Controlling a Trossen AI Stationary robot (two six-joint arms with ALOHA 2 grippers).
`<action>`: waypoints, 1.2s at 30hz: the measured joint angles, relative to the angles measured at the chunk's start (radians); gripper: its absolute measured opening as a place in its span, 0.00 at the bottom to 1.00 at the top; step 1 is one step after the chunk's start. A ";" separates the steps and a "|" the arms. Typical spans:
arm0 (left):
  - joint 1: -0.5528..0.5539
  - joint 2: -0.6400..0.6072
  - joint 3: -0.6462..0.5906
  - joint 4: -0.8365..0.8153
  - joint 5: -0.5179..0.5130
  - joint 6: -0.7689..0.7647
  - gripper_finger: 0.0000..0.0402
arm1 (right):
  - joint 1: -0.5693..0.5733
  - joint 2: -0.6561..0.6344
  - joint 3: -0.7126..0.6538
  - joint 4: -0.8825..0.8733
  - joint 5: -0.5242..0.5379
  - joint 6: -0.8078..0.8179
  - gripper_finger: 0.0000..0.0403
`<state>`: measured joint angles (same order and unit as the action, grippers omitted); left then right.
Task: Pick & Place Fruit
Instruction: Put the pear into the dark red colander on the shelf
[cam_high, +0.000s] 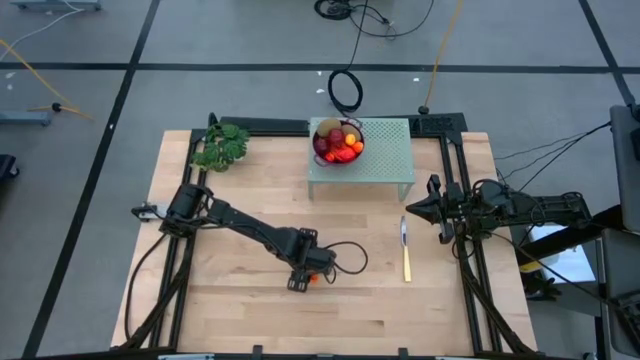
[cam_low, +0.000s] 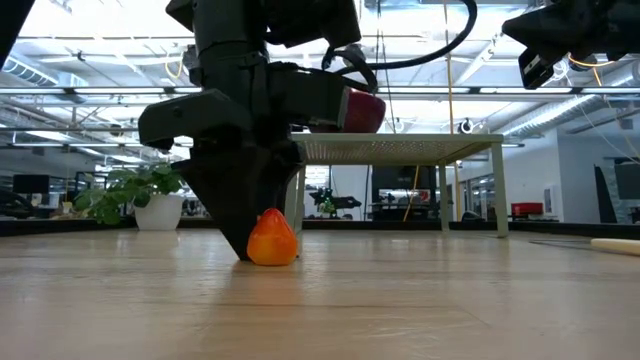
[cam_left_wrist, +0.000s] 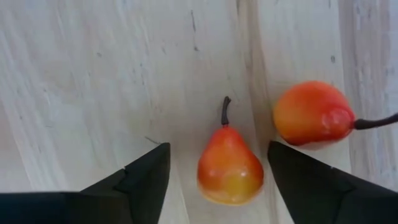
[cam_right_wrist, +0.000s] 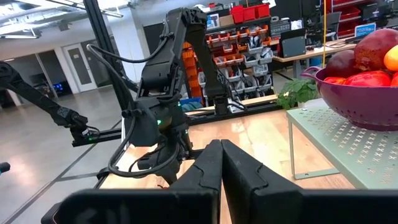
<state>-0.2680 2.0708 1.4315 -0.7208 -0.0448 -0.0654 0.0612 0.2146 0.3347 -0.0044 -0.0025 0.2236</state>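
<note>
between open left end effector (cam_left_wrist: 217, 180): pear (cam_left_wrist: 229, 167)

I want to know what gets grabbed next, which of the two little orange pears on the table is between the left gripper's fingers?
The pear with the upright stem: it sits between the open fingers of the left gripper. The other pear lies outside, beyond one finger.
</note>
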 joint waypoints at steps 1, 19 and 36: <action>0.000 0.000 0.000 0.000 0.000 -0.001 0.65 | 0.000 0.000 0.000 0.000 0.000 0.000 0.00; -0.001 0.001 -0.001 -0.011 0.022 -0.024 0.37 | 0.000 0.000 0.000 0.000 0.000 0.000 0.00; 0.054 -0.178 -0.004 -0.142 -0.144 -0.018 0.35 | 0.000 0.000 0.000 -0.002 0.000 0.000 0.00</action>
<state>-0.2143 1.8931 1.4277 -0.8630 -0.1892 -0.0834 0.0612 0.2146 0.3347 -0.0063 -0.0021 0.2237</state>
